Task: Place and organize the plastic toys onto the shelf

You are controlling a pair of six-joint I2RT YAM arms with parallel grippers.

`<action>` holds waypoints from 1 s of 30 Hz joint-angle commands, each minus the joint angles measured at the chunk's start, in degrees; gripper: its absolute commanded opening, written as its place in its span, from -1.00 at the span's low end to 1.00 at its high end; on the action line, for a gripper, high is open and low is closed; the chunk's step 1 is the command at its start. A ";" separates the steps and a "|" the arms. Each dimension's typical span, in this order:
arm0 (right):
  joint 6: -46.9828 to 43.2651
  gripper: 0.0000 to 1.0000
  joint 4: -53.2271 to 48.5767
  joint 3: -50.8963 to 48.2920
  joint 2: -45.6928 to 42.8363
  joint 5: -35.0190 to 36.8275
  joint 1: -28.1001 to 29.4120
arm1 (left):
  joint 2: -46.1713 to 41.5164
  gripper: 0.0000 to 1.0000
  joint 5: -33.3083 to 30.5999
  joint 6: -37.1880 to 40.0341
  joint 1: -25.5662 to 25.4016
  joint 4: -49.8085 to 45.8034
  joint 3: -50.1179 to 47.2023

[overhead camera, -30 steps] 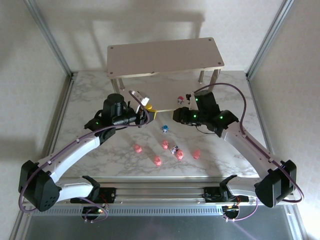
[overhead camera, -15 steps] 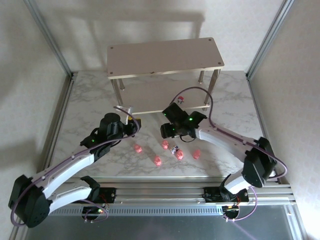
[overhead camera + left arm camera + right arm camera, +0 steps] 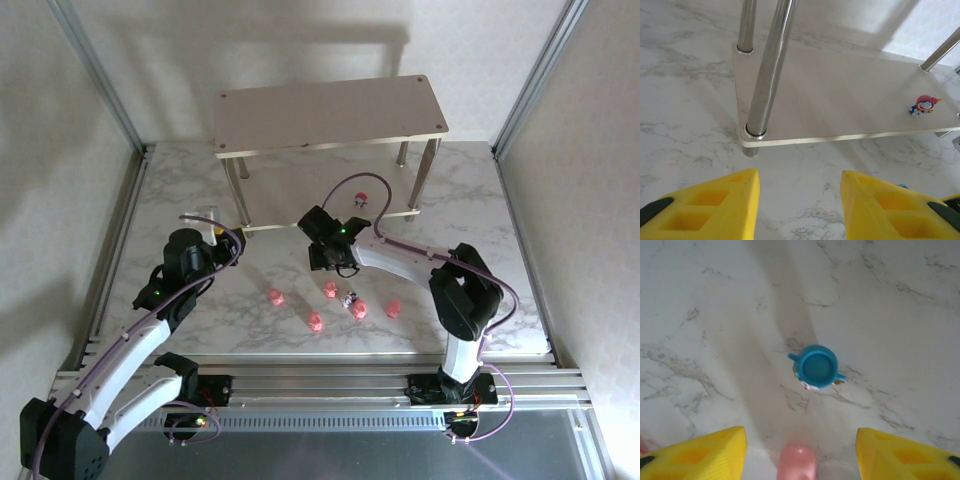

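The shelf (image 3: 330, 115) stands at the back middle of the table (image 3: 180, 180), and a lone toy (image 3: 362, 198) sits on the right part of its lower board (image 3: 840, 100). In front of the shelf, a loose cluster of toys (image 3: 315, 321) lies on the table between the two arms. One more toy (image 3: 816, 366) lies just behind the cluster, directly under the right pincer (image 3: 800, 435). The left pincer (image 3: 800, 175) hangs over the table just before the shelf's front left leg (image 3: 767, 75).
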 commanded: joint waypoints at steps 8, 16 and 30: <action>4.36 0.14 -2.02 5.37 5.83 4.40 -0.92 | 1.08 -0.08 5.37 1.25 3.20 1.57 -0.62; 5.22 0.05 -1.33 4.61 7.00 3.38 -2.39 | 1.70 -0.07 6.58 1.25 4.50 2.74 -1.41; 5.16 -0.12 -0.23 4.92 9.02 1.26 -3.30 | 1.69 -0.09 7.58 1.12 6.45 3.54 -1.77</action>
